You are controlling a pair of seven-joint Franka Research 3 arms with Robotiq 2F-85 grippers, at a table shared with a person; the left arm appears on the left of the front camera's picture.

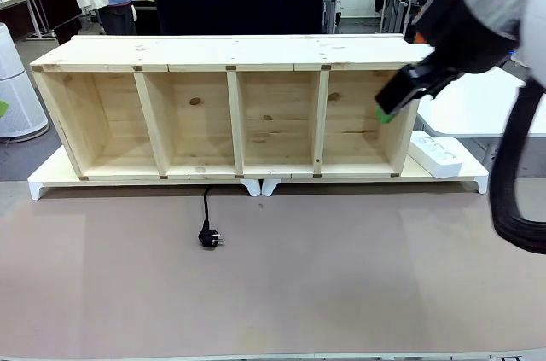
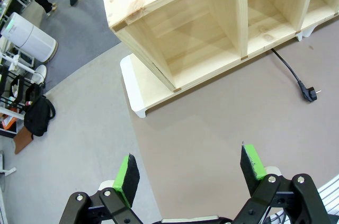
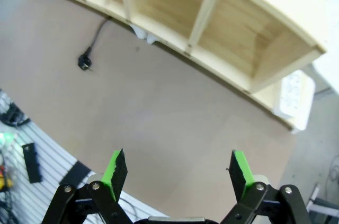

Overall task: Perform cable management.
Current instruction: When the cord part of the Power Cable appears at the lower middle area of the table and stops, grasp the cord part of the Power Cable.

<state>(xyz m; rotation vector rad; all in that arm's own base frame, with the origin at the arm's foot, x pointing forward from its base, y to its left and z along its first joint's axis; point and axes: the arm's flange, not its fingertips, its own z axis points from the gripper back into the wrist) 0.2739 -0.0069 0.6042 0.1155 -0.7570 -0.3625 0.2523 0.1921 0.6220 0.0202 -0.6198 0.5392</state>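
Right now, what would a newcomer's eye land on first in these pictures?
A long four-compartment wooden shelf stretches across the far side of the brown table. Before it, a thin black cable trails from under the shelf onto the table, ending in a round plug. The open right gripper hangs by the shelf's right end, near a white power strip.

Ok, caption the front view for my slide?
Cable lies loose on the table before the four-bay wooden shelf.
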